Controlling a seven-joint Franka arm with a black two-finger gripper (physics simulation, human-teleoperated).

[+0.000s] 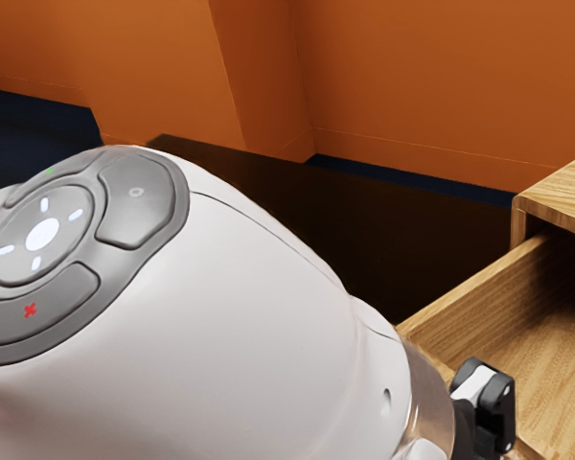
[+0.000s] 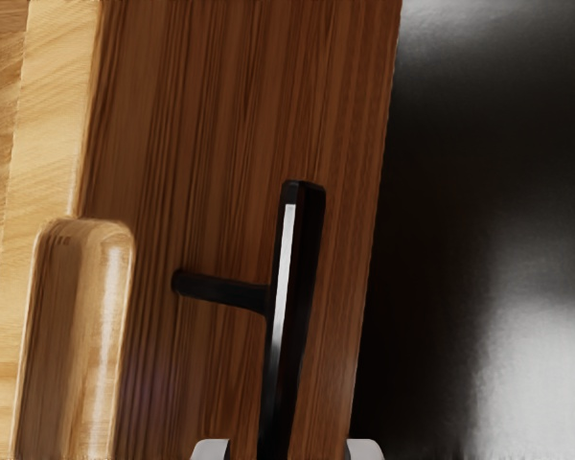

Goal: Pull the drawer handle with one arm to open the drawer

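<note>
The wooden drawer (image 1: pixel 479 307) stands pulled out of its cabinet (image 1: pixel 561 196) at the exterior view's right, its inside showing. In the wrist view the drawer front (image 2: pixel 220 144) carries a black bar handle (image 2: pixel 292 287) on a short black post. My gripper (image 2: pixel 286 448) straddles the lower end of that bar. Each pale fingertip (image 2: pixel 211 448) stands a little off the bar's side, so the gripper is open around the handle. The hand's black body (image 1: pixel 484 407) peeks out beside the drawer's front corner.
My white arm (image 1: pixel 172 326) covers the lower left of the exterior view. A dark tabletop (image 1: pixel 364 220) lies beyond it, with orange walls behind. A rounded wooden piece (image 2: pixel 77 335) sits beside the drawer front.
</note>
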